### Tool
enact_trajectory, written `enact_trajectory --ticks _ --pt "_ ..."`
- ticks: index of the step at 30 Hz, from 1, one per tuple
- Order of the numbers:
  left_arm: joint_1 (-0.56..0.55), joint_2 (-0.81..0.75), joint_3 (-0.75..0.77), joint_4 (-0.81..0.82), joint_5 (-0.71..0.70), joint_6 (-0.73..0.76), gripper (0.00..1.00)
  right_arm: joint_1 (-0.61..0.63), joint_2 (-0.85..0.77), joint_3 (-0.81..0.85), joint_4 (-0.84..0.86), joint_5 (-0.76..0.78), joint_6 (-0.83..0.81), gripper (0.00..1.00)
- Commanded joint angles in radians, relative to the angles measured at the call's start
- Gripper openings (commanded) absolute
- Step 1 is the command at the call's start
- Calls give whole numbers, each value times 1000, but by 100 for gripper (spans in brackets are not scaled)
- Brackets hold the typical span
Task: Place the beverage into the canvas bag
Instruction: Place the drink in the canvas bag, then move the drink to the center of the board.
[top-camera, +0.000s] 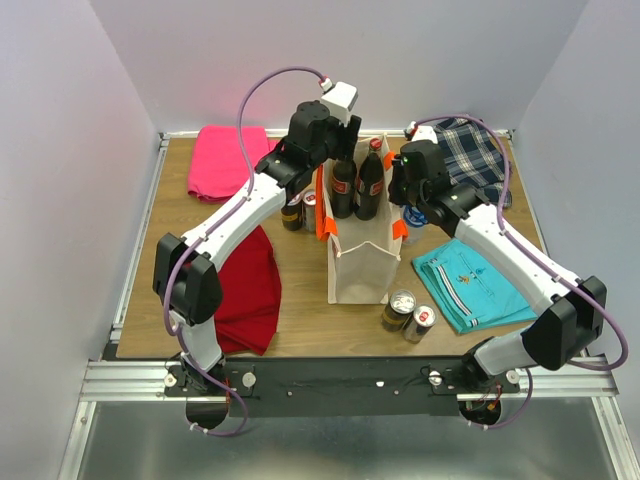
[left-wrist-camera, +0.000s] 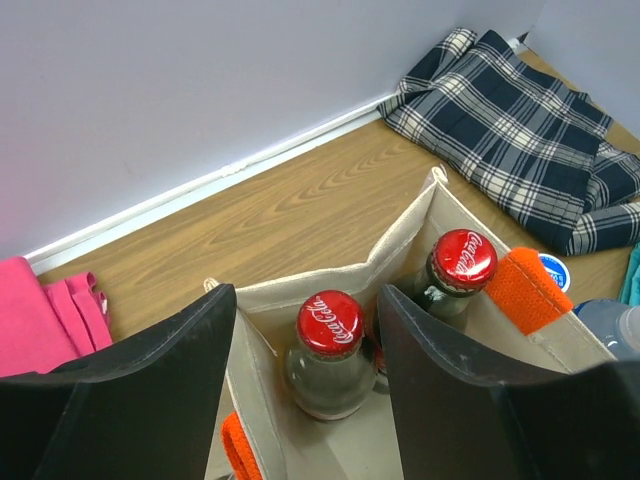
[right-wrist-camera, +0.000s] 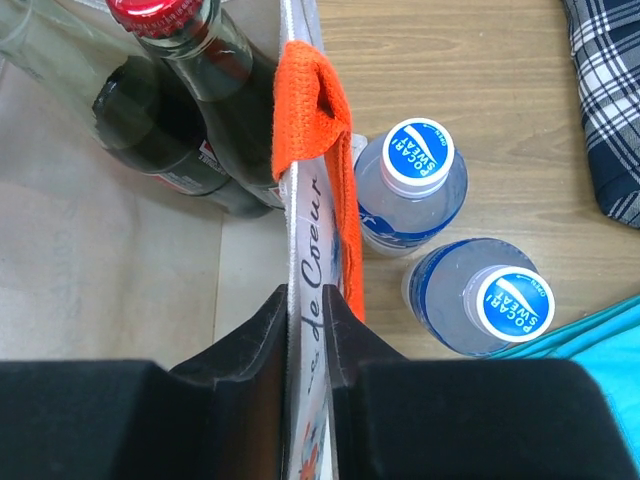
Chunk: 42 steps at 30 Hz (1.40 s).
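Left gripper (left-wrist-camera: 305, 310) is hanging unclenched; right gripper (right-wrist-camera: 305, 300) (grip unclear) is straddling the wall of the tall cream canvas bag (top-camera: 358, 268) — a snag may be toppling it.

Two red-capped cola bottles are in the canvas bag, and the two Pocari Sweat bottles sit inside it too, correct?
Not quite. The cola bottles are in the canvas bag, but the Pocari Sweat bottles stand outside it on the table, beside its wall; the right wrist view shows it.
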Motion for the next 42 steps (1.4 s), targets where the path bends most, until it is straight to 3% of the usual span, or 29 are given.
enact_trajectory --ticks 1,18,29,37,42 --pt "7 -33 26 14 -11 12 69 0 14 33 -17 -8 -1 29" --pt "7 -216 -37 -168 -35 -8 72 0 7 74 -38 -5 -8 40" --pt "7 -361 -220 -267 -38 -49 73 0 -34 71 -66 10 -2 42" --pt "7 -412 -301 -294 -20 -58 74 0 -84 60 -98 31 4 58" --pt "7 -421 -310 -310 -14 -66 74 0 -112 51 -119 45 22 61"
